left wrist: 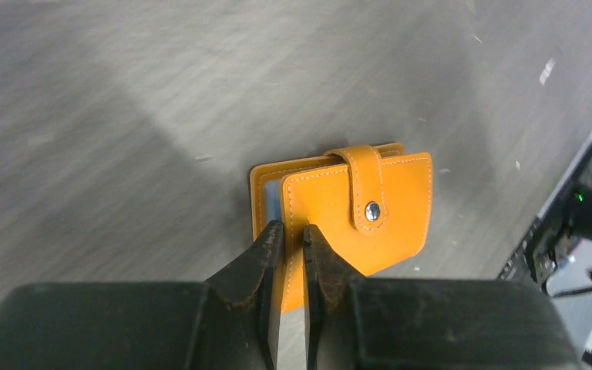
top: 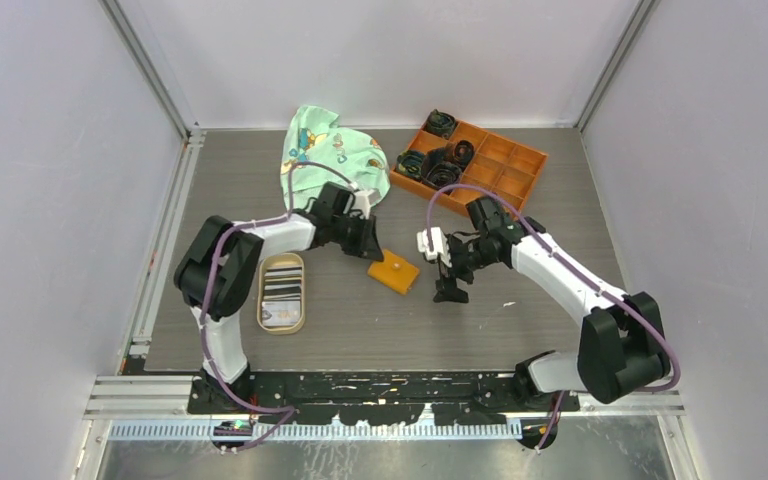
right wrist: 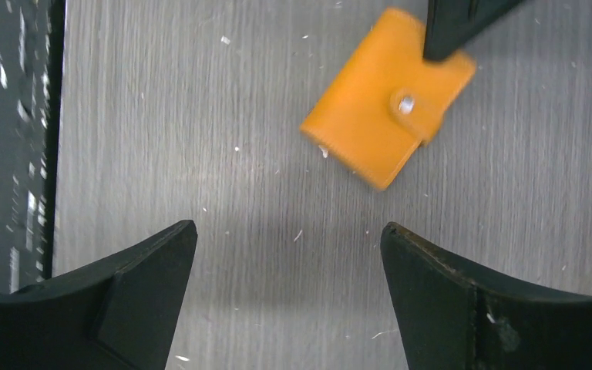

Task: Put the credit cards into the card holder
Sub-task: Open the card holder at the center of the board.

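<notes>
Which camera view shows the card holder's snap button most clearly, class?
The left wrist view: the card holder sits mid-frame, sharp, its snap button plain. The right wrist view shows holder and button blurred, near the top edge. The top external view shows only a small orange patch; the button is just a tiny light dot.

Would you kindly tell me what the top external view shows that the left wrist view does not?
Only the top external view shows the credit cards lying in the tan dish, the green cloth and the orange tray. Only the left wrist view shows the strap's snap button fastened, and the left hand pinching the front cover's edge. Both show the orange card holder closed, held in the left hand.
</notes>
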{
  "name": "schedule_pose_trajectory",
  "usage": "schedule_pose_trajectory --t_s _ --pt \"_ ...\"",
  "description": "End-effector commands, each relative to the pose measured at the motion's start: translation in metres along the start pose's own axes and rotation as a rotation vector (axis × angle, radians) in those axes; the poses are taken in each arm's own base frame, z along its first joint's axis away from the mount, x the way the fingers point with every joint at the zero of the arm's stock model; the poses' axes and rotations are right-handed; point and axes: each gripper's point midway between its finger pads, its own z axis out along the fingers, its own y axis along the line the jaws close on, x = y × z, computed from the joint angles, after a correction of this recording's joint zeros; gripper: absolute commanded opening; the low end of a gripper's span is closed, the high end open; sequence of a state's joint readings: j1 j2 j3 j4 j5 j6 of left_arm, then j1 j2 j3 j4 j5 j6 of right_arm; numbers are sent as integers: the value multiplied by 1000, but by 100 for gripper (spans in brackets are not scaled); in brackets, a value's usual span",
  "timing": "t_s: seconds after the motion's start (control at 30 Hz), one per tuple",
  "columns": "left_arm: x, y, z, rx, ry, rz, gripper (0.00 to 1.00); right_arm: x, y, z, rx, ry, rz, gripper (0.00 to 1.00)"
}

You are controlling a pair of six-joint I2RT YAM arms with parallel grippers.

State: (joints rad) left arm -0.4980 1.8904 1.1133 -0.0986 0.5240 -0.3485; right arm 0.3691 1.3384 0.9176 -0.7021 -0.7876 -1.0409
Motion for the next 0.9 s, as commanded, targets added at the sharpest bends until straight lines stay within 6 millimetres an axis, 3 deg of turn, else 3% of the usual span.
schedule_pose_trajectory --t_s 0.0,0.13,0.3,0.5,0.87 --pt "9 -58 23 167 36 143 12 10 9 7 -95 -7 -389 92" --pt "28 -89 40 228 81 197 9 15 7 15 -103 16 -398 84" --pt "40 -103 51 274 94 210 7 31 10 26 -175 80 -341 69" --pt "45 -106 55 291 96 214 5 45 16 35 -252 156 -324 61" --pt "49 -112 58 332 104 228 4 59 7 45 -244 254 -273 47"
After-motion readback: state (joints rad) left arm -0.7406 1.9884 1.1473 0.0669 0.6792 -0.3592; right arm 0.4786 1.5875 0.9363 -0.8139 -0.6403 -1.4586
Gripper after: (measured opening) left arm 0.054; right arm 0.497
